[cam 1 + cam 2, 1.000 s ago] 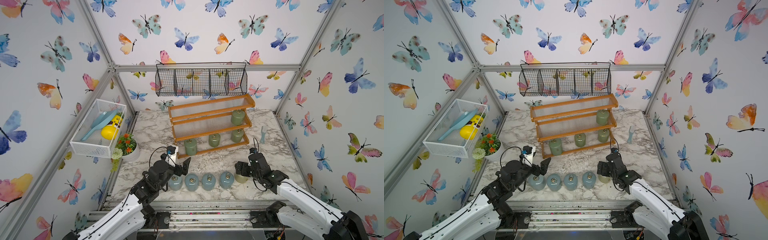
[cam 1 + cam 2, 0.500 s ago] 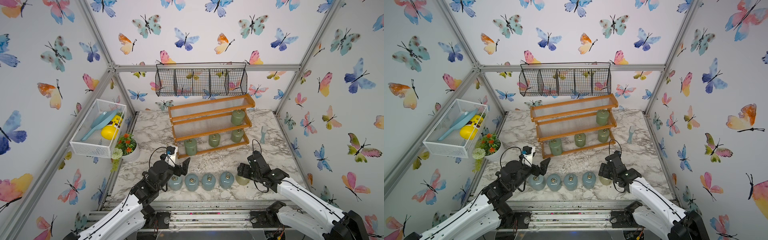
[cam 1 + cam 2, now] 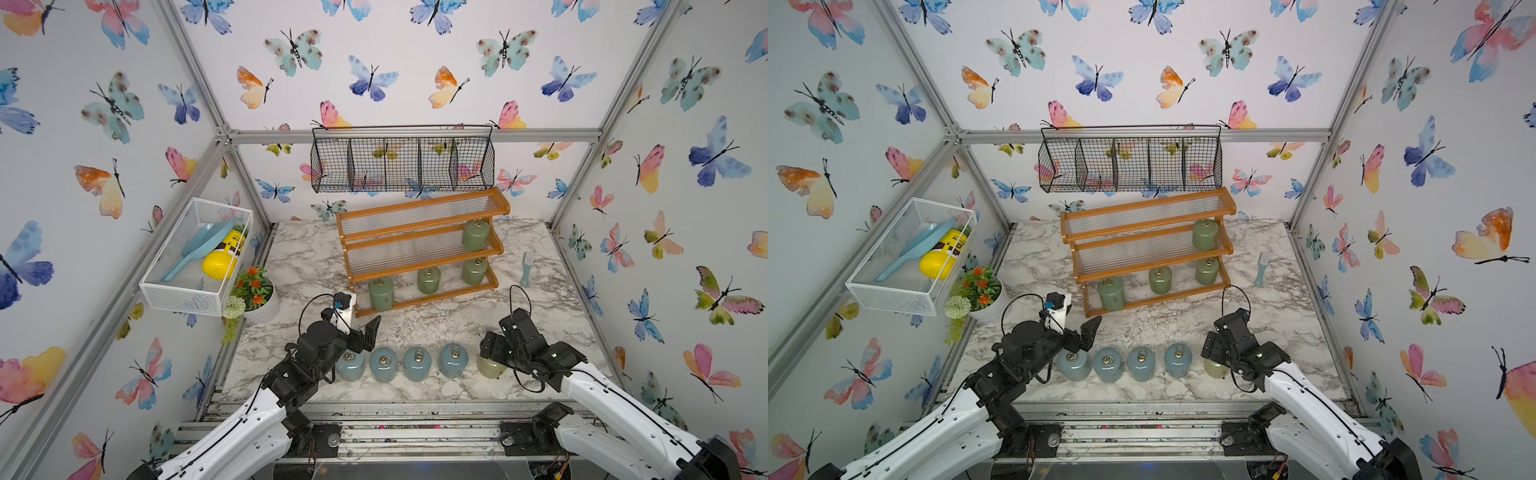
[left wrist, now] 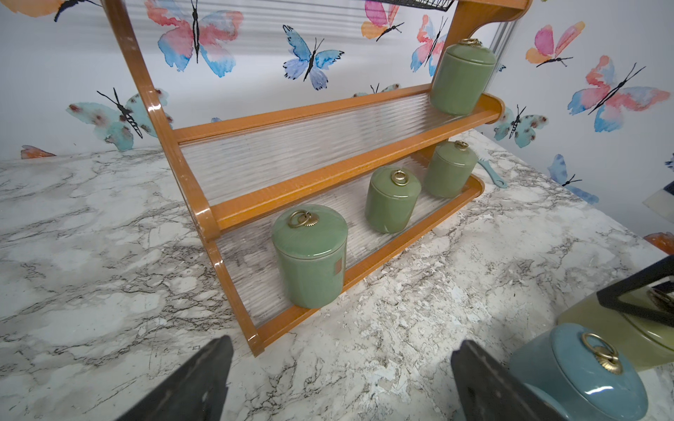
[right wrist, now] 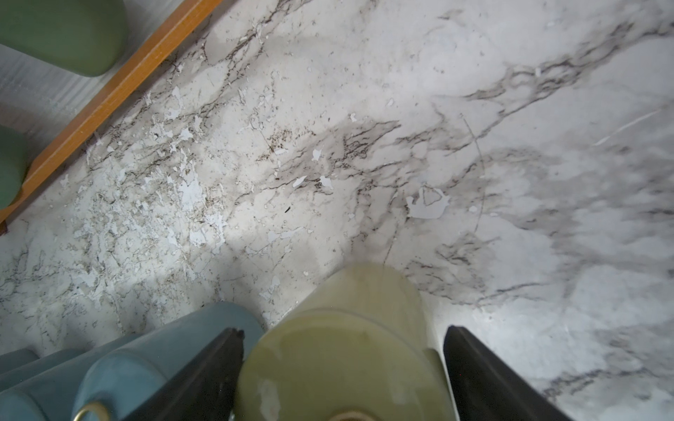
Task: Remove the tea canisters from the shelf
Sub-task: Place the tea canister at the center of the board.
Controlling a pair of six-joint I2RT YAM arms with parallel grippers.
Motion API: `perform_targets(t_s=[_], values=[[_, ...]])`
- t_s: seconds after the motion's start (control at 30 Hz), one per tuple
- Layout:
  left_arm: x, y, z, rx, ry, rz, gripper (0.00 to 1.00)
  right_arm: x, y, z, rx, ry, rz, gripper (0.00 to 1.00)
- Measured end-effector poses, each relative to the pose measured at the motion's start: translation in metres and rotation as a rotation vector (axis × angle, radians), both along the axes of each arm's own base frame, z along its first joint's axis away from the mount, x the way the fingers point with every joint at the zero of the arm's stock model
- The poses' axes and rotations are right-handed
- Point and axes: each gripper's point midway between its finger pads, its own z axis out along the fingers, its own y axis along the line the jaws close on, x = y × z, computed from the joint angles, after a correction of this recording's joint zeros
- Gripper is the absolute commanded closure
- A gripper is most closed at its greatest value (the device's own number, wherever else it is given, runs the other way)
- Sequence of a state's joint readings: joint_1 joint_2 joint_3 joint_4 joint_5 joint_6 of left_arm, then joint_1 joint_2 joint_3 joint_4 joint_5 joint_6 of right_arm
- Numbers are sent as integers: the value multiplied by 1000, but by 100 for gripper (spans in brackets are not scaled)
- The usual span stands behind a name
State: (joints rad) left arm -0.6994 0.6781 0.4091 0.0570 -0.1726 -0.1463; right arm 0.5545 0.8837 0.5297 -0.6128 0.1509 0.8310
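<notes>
The shelf [image 3: 415,206] stands at the back of the marble table. It carries several sage green tea canisters: one on the middle tier [image 3: 475,235] and three on the bottom tier [image 3: 428,280]. Several blue-grey canisters [image 3: 416,364] stand in a row near the front edge. A pale yellow canister [image 3: 489,368] stands at the row's right end. My right gripper [image 5: 343,330] straddles it from above, open, with a gap showing beside one finger. My left gripper [image 4: 341,342] is wide open and empty above the row's left end, facing the shelf [image 4: 328,171].
A black wire basket [image 3: 401,164] hangs on the back wall above the shelf. A white mesh basket [image 3: 195,253] on the left wall holds a blue scoop and a yellow bottle. A flower pot [image 3: 255,295] sits at the left, and a small blue brush [image 3: 527,268] lies right of the shelf.
My right gripper and the pale yellow canister have shifted slightly toward the front edge, beside the blue row. The left arm has not moved.
</notes>
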Motion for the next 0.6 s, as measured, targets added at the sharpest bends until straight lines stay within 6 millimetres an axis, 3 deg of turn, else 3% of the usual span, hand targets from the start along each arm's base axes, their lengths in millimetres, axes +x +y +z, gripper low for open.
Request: perform_targets(t_s=[0.2, 0.43, 0.6], values=[[-1, -7, -5, 4, 19, -32, 2, 11, 1, 15, -10, -37, -8, 1], [4, -22, 4, 6, 35, -83, 2, 50, 8, 92, -9, -247, -10, 0], [16, -41, 15, 11, 53, -122, 2, 72, 11, 127, -37, -397, 17, 0]])
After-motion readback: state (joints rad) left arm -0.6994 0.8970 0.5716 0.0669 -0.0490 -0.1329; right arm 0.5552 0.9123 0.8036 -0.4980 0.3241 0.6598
